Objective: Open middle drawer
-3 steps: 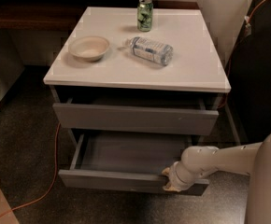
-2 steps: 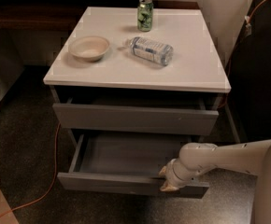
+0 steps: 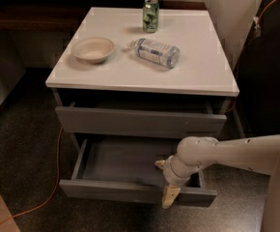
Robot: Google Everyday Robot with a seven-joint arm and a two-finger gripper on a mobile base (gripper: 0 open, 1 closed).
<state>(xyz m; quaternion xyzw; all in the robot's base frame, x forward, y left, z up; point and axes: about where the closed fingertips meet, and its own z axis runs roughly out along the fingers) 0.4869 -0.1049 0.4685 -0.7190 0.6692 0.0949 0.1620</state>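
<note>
The middle drawer [image 3: 111, 190] is a flat grey handleless front, pulled well out of the cabinet, with its plain grey box [image 3: 125, 161] open to view. My gripper [image 3: 168, 190] comes in from the right on a cream arm and sits on the top edge of that front, right of centre. One finger [image 3: 169, 197] hangs down over the outer face and the rest sits inside the box. The gripper is open astride the front panel. The top drawer [image 3: 140, 122] above stands slightly out. The bottom drawer is hidden beneath.
On the white cabinet top [image 3: 203, 66] stand a pale bowl [image 3: 92, 50], a green can [image 3: 150, 15] and a plastic bottle on its side [image 3: 155, 52]. An orange cable [image 3: 48, 197] runs across the dark floor at the left. A dark panel [image 3: 268, 66] stands to the right.
The middle drawer has come a little further out toward the camera. My gripper has opened and moved up and slightly left, still on the front edge.
</note>
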